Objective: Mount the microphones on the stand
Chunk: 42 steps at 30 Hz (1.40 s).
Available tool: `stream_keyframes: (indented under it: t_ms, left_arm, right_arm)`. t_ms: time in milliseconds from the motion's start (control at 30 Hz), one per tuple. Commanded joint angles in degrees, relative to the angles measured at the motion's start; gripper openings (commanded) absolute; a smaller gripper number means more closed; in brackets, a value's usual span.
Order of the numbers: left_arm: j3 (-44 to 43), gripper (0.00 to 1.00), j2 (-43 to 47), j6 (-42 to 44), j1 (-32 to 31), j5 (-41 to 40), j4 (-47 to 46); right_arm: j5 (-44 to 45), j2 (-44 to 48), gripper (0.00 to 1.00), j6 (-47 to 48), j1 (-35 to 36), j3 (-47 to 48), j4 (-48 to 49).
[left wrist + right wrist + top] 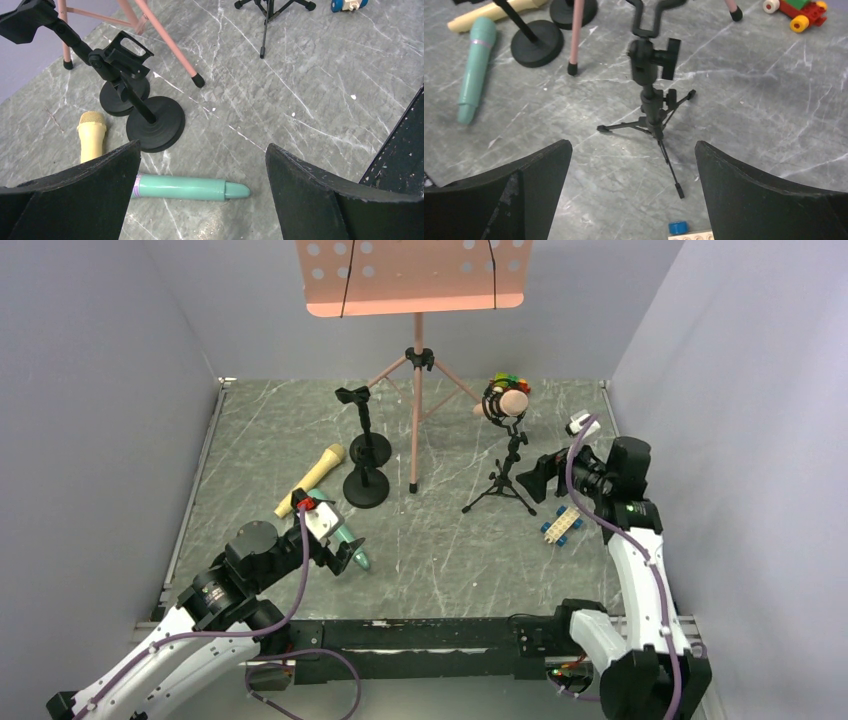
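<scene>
left gripper (202,150): held wide, empty | teal microphone (190,187): laid flat on the table (310,90) just beneath it, long axis set along the finger-to-finger line, so a wrist turn is judged needed | right gripper (634,145): wide, well apart

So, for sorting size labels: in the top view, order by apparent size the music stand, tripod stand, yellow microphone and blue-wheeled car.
Largest to smallest:
music stand
tripod stand
yellow microphone
blue-wheeled car
No two look alike in size.

Table (440,575): I see grey, white-veined
Nearest microphone (185,187): teal green
Next microphone (91,139): pale yellow
Farthest microphone (514,400): salmon pink
Mic stands (156,124): black
</scene>
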<state>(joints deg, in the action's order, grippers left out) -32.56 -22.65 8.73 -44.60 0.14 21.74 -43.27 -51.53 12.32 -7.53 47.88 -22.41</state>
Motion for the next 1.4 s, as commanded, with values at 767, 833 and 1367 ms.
stream_keyframes:
  t_ms: [767,833,1367]
  left_arm:
    - [-1.20,0.99,-3.05,-1.06,0.27,0.03,-1.77]
    - [-1.19,0.99,-3.13,-0.92,0.22,0.03,-1.79]
    - [-1.36,0.99,-3.21,-1.08,0.30,0.03,-1.48]
  right_arm:
    - [2.86,-15.62,0.89,-10.86,8.85,-20.09,63.92]
    - [2.92,-16.04,0.84,-10.62,9.53,-20.17,64.89]
    - [6.09,-18.76,0.42,-8.85,11.37,-19.15,61.13]
